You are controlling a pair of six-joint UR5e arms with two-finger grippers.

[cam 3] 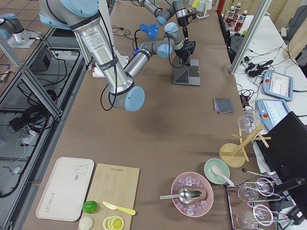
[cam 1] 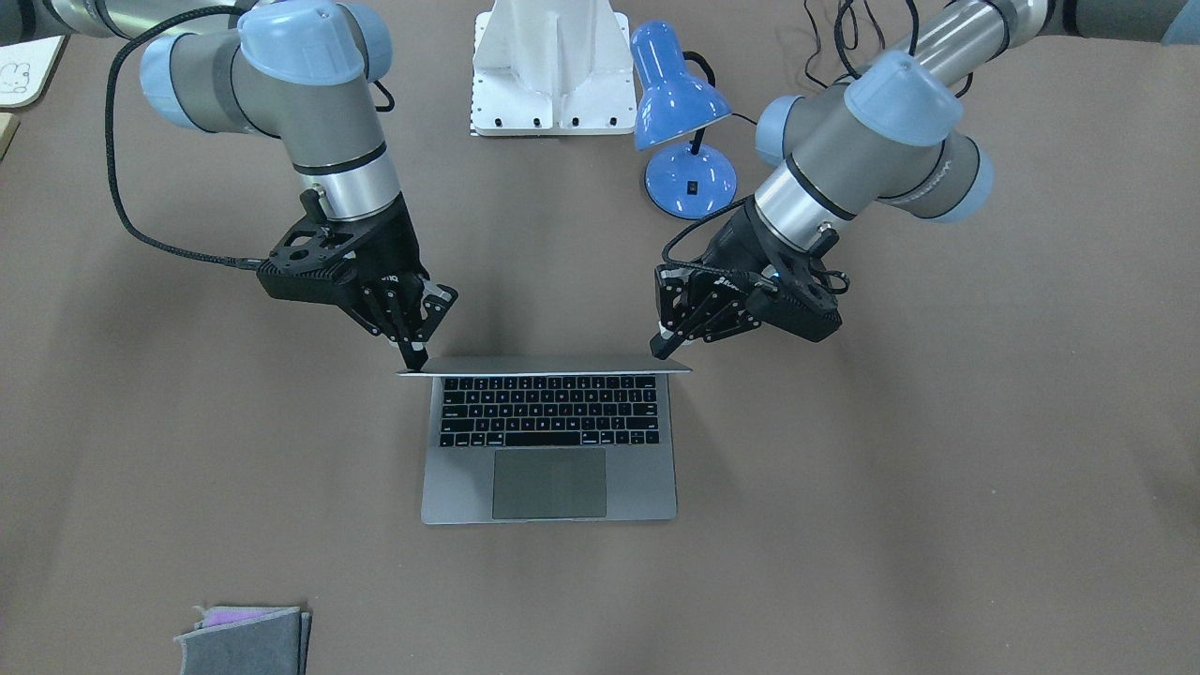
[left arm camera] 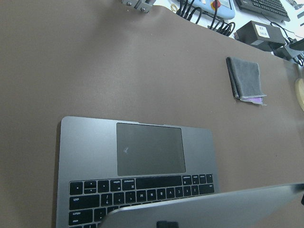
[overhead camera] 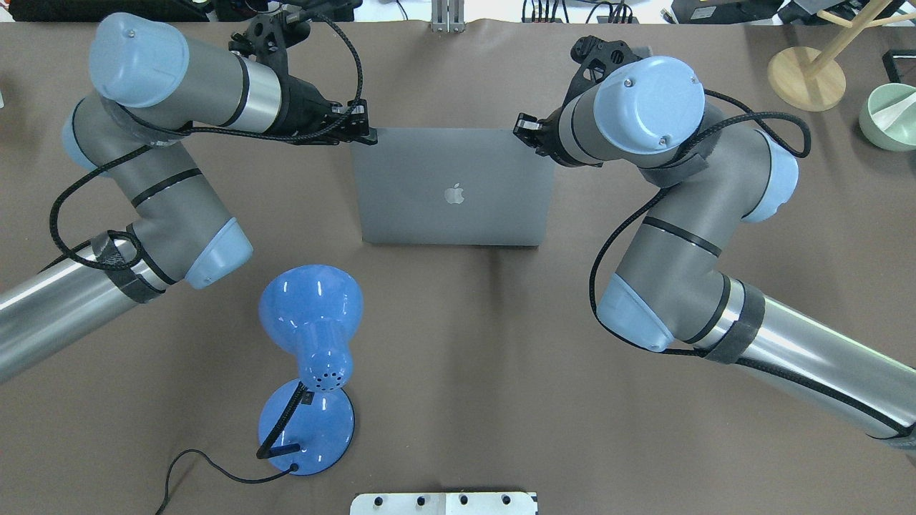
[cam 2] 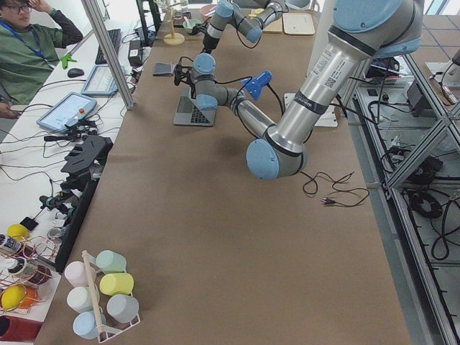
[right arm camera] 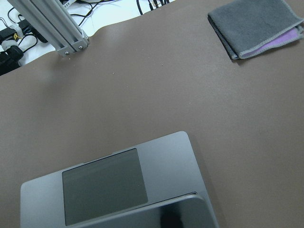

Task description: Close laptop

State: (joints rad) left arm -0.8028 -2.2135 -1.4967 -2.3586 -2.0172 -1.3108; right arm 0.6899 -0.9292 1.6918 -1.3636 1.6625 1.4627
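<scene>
The space-grey laptop (cam 1: 548,469) stands open in the middle of the table, keyboard and trackpad facing away from me. Its lid is about upright and shows edge-on in the front-facing view. The overhead view shows the lid's back with the apple logo (overhead camera: 454,172). My left gripper (cam 1: 666,345) is shut, its tip against the lid's top corner on my left (overhead camera: 366,134). My right gripper (cam 1: 412,358) is shut, its tip against the other top corner (overhead camera: 526,129). The left wrist view (left arm camera: 142,152) and right wrist view (right arm camera: 104,185) look down over the lid onto the laptop's trackpad.
A blue desk lamp (overhead camera: 308,307) with its cable stands between me and the laptop, on my left. A folded grey cloth lies beyond the laptop on my right. A wooden stand (overhead camera: 805,79) and a green bowl (overhead camera: 891,118) are at the far right.
</scene>
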